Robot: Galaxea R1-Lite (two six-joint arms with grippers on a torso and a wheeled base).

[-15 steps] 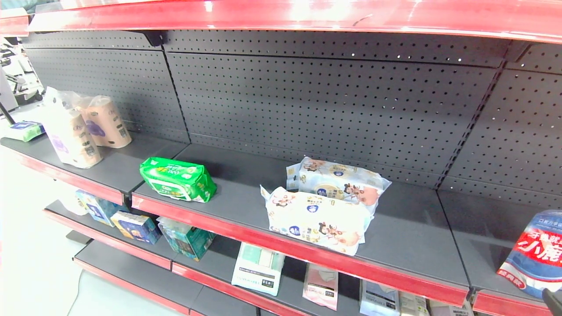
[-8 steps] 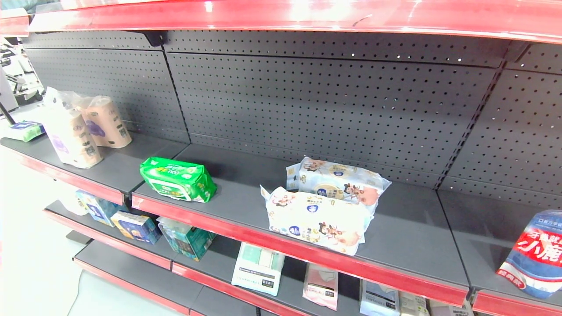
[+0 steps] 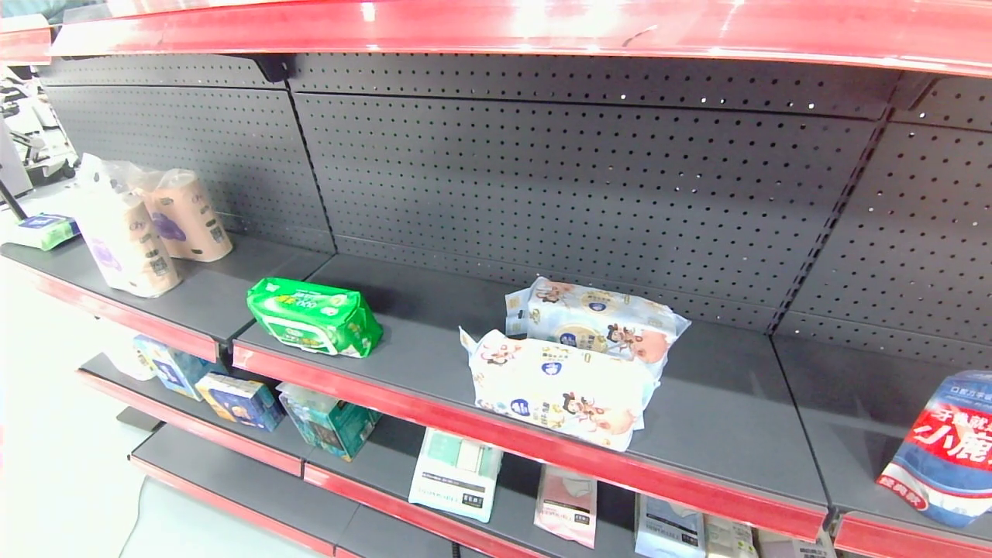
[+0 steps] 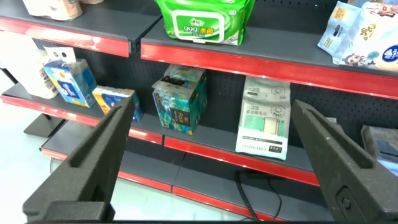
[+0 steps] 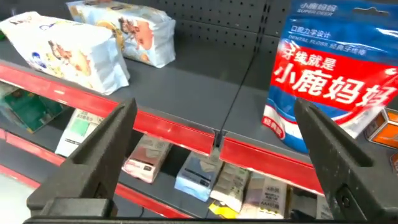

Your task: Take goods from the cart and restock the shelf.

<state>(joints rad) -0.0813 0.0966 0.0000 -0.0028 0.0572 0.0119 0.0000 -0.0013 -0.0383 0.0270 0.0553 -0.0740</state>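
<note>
The middle shelf (image 3: 713,418) carries a green wipes pack (image 3: 314,316), two white cartoon-print tissue packs (image 3: 562,387) (image 3: 593,318) and a blue-and-red bag (image 3: 945,449) at the far right. My left gripper (image 4: 211,168) is open and holds nothing, below and in front of the green wipes pack (image 4: 202,22). My right gripper (image 5: 211,162) is also open and holds nothing. It faces the shelf's red edge (image 5: 186,130) between the white tissue packs (image 5: 68,53) and the blue-and-red bag (image 5: 336,74).
Two wrapped paper-roll packs (image 3: 128,240) (image 3: 186,213) stand at the shelf's left end. The lower shelf holds boxes (image 3: 240,399), a teal box (image 4: 180,99) and a white-green pack (image 4: 264,118). Bare board lies between the green pack and the tissue packs, and right of them.
A dark gripper tip that showed at the head view's bottom right corner one second ago has dropped out of that view. The goods on the shelf have not moved.
</note>
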